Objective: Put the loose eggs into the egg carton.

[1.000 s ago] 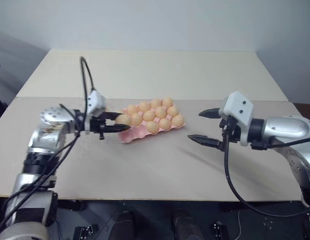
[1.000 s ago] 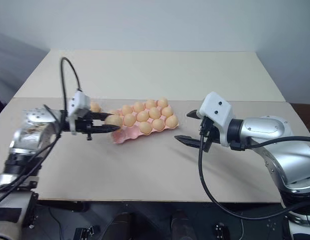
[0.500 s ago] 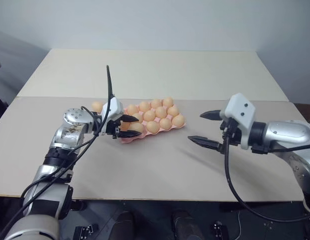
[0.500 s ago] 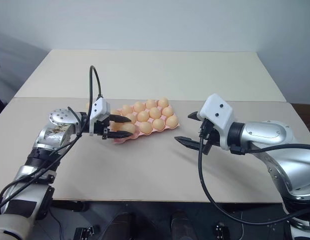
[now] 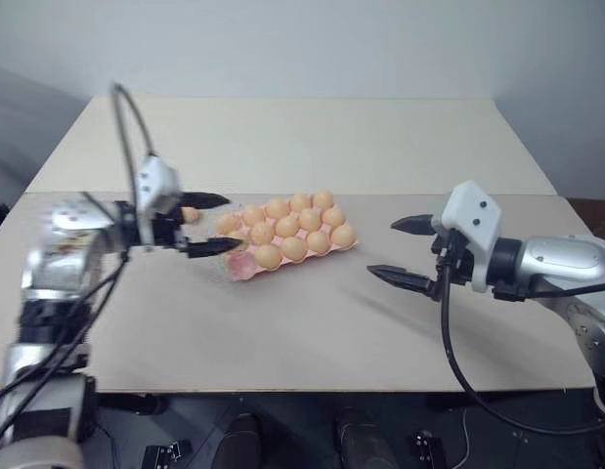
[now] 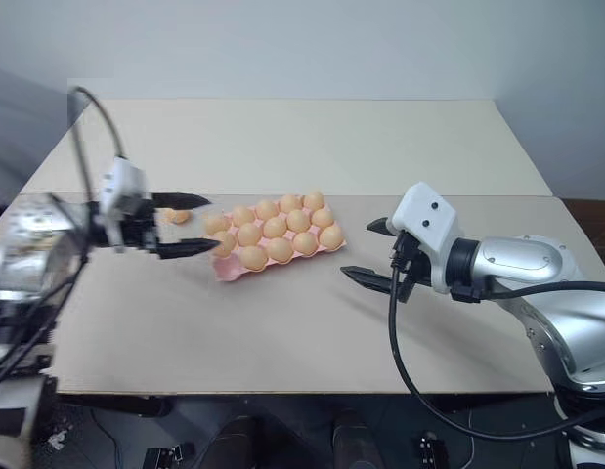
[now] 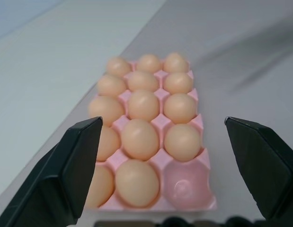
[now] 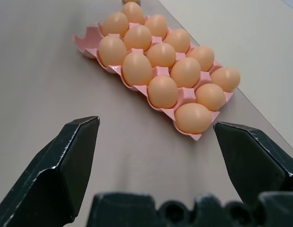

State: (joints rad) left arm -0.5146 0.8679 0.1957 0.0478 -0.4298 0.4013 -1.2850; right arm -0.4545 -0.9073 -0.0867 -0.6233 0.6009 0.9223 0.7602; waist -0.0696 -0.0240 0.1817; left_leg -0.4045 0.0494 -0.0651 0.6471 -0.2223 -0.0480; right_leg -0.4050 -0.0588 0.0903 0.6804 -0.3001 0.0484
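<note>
The pale pink egg carton point(image 5: 241, 269) lies mid-table, with tan-orange eggs point(image 7: 142, 104) in nearly all its cups. One corner cup point(image 7: 186, 186), nearest my left gripper, is empty. One loose egg point(image 5: 190, 213) rests on the table just left of the carton, beyond my left gripper's fingers. My left gripper point(image 5: 222, 224) hovers open at the carton's left end, holding nothing. My right gripper point(image 5: 384, 248) hangs open and empty a short way right of the carton.
The table point(image 5: 312, 322) is a pale board with a seam running across behind the carton. Its front edge lies close below both arms. Black cables loop off each wrist.
My left gripper was shut on an egg at the carton's left end; it set the egg in a front cup, opened, and drew back left and up. The right arm stayed still.
</note>
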